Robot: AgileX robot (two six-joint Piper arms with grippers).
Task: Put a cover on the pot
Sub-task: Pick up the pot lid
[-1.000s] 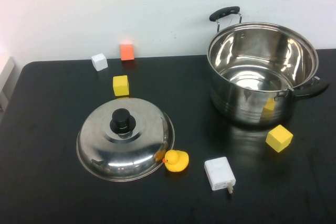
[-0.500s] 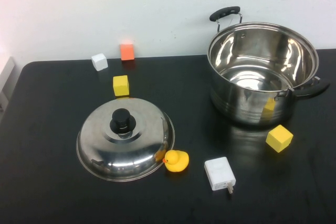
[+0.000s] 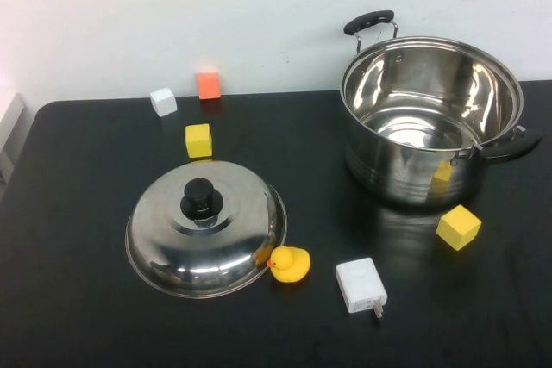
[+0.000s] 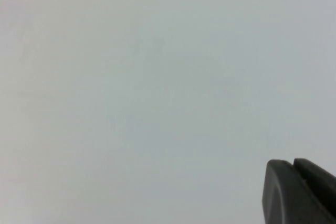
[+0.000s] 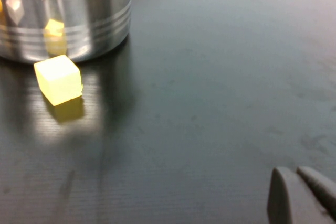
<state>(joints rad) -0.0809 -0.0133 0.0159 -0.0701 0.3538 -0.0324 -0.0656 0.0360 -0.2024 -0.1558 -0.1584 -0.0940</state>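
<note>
The pot (image 3: 431, 118) sits open at the table's far right, so we reckon nothing's started. Its lid (image 3: 205, 228) lies knob-up at front left, handy for our left arm, with a rubber duck (image 3: 290, 264) touching its rim. Left gripper (image 4: 299, 192) faces a blank wall; right gripper (image 5: 302, 195) hangs low near the yellow block (image 5: 59, 79). Both pincers are shut and empty.

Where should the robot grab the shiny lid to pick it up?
Probably by the black knob on top of the lid, coming straight down: the lid lies flat, dome up. Left gripper faces only wall; right gripper hangs low by the pot.
</note>
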